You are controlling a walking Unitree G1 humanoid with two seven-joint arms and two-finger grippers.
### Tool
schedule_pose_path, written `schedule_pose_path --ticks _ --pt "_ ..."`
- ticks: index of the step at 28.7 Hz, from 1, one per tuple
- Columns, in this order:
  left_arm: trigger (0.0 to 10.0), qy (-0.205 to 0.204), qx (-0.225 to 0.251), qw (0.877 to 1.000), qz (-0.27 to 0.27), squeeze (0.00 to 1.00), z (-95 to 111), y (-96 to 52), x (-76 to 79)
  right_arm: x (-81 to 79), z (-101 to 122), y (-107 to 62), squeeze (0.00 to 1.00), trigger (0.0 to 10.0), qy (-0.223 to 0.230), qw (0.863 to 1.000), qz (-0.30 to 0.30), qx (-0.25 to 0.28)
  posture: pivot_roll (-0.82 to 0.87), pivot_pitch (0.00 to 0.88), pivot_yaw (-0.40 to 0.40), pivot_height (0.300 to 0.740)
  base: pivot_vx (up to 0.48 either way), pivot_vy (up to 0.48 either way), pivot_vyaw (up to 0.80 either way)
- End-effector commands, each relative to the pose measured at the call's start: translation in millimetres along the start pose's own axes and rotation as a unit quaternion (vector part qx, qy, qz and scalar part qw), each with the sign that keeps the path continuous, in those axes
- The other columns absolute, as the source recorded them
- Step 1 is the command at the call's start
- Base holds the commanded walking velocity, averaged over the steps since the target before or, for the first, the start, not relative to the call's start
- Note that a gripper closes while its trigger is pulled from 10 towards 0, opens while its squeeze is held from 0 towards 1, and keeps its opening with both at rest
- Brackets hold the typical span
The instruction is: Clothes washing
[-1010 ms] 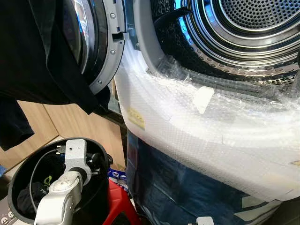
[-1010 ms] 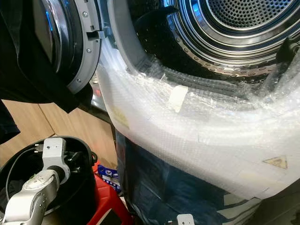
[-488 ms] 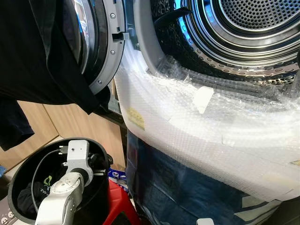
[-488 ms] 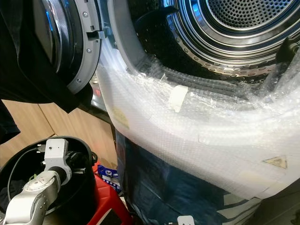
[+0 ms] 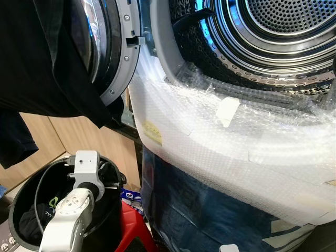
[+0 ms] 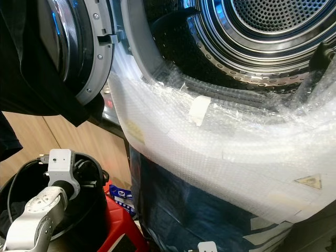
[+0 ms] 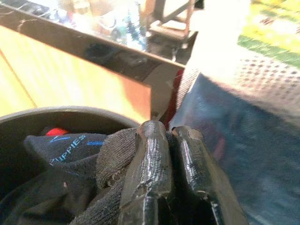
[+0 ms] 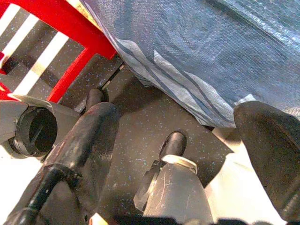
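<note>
While gripping sock (image 7: pixel 117 154), left tool (image 7: pixel 171 136) bucket-deep.

The left arm (image 5: pixel 65 223) rises silver from the lower left of the frame, its wrist bent upward. The left gripper (image 7: pixel 171 140) has its jaws pinched together on dark grey cloth. The right gripper (image 8: pixel 187 136) hangs low, jaws spread wide apart, pointing downward.

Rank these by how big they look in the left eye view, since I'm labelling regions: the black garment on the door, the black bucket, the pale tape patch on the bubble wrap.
1. Black garment, largest, though it hangs nearest the camera, which inflates it.
2. Black bucket, partly cut off by the frame edge.
3. Tape patch, clearly smallest.
</note>
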State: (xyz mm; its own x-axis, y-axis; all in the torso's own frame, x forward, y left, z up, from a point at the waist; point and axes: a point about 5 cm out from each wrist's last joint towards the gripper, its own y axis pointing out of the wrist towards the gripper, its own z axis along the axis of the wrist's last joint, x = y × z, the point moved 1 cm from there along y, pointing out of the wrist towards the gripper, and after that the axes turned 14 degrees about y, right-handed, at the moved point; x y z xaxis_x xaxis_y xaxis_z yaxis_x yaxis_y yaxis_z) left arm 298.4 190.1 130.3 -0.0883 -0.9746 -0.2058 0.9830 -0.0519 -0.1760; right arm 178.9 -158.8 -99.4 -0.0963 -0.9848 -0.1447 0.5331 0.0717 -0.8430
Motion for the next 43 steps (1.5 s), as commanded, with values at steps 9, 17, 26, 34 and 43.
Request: schedule_pose_path --ticks 9,17,26,34,43 --pt "0.0 0.027 0.069 0.97 -0.231 0.0 45 -4.6 57.2 6.8 5 -0.4 0.0 10.0 0.008 1.0 -0.01 0.009 0.22 0.0 0.031 0.74 0.0 0.0 0.0" --pt "0.0 0.06 0.045 0.919 -0.386 0.0 36 -14.9 101.5 4.4 11 0.4 0.0 10.0 0.012 1.0 -0.005 0.019 0.19 0.0 0.033 0.74 0.0 0.0 0.0" --pt "0.0 0.074 0.008 0.92 -0.385 0.0 17 -11.9 100.8 7.8 14 0.0 0.0 10.0 0.01 1.0 -0.006 0.025 0.19 0.0 0.031 0.74 0.0 0.0 0.0" --pt "0.0 0.077 -0.022 0.916 -0.394 0.0 0 -15.2 99.3 -0.9 53 -0.2 1.0 10.0 -0.015 0.994 0.064 0.09 0.18 0.019 0.034 0.74 0.0 0.0 0.0" --pt "0.0 0.07 -0.015 0.911 -0.406 0.0 1 -18.2 105.4 -11.9 64 -9.4 1.0 10.0 -0.077 0.967 0.226 0.094 0.19 0.029 0.009 0.74 0.0 0.0 0.0"
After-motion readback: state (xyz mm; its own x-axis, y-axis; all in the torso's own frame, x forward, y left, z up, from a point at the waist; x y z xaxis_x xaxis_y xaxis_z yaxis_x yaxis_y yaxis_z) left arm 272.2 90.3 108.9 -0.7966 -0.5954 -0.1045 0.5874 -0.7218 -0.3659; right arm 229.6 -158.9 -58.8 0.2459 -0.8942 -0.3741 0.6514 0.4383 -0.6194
